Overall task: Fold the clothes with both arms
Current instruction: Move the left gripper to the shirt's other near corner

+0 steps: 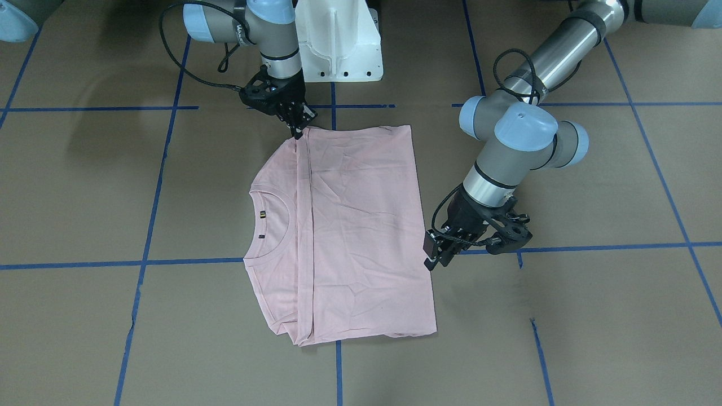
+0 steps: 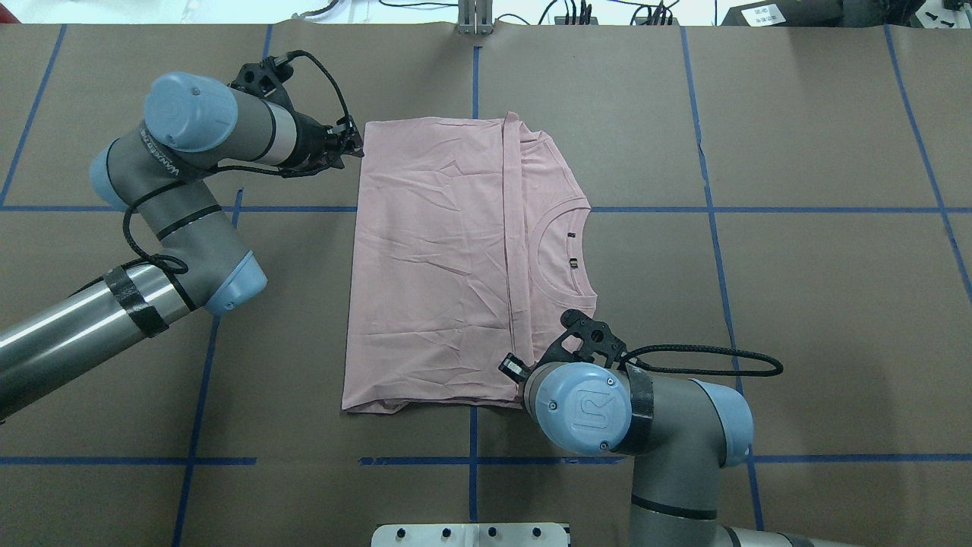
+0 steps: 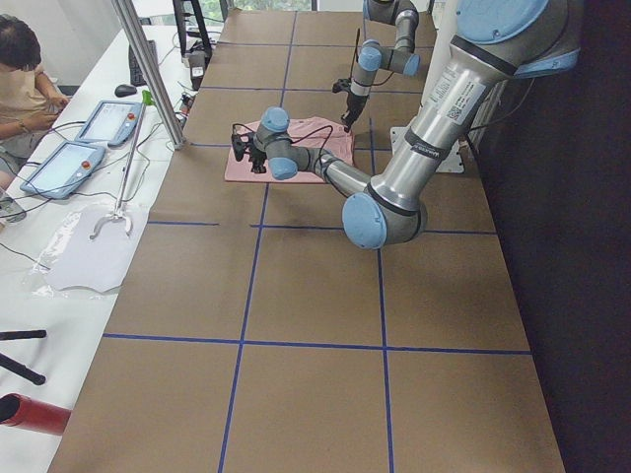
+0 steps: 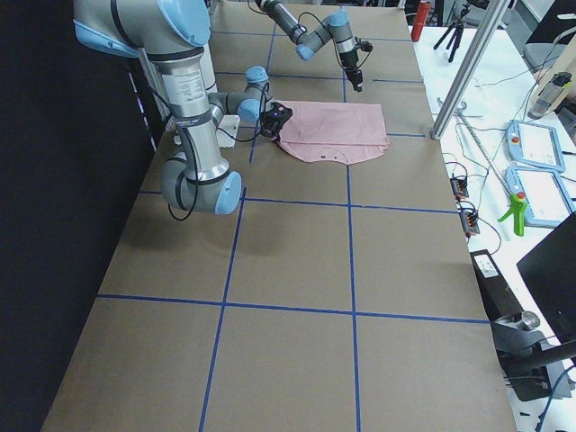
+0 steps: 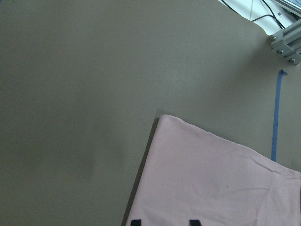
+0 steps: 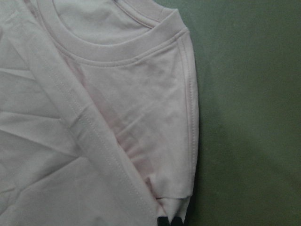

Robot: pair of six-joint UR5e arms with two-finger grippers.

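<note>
A pale pink T-shirt (image 2: 433,258) lies folded on the brown table, plain side up, its collar (image 2: 566,251) and a small black tag showing toward the robot's right. The left gripper (image 1: 433,256) hovers open at the shirt's left edge. In the left wrist view its two fingertips (image 5: 136,221) stand apart over the cloth (image 5: 216,183) by a corner. At the shirt's near corner the right gripper (image 1: 297,134) points down. In the right wrist view its fingertips (image 6: 162,220) are close together, pinching the folded sleeve edge (image 6: 174,202). In the overhead view the right wrist hides it.
The white pedestal base (image 1: 338,39) stands just behind the shirt's near edge. Blue tape lines (image 2: 714,228) grid the brown table. Along the far side stand a metal post (image 3: 148,69) and a white bench with tablets (image 3: 69,163), where a person sits.
</note>
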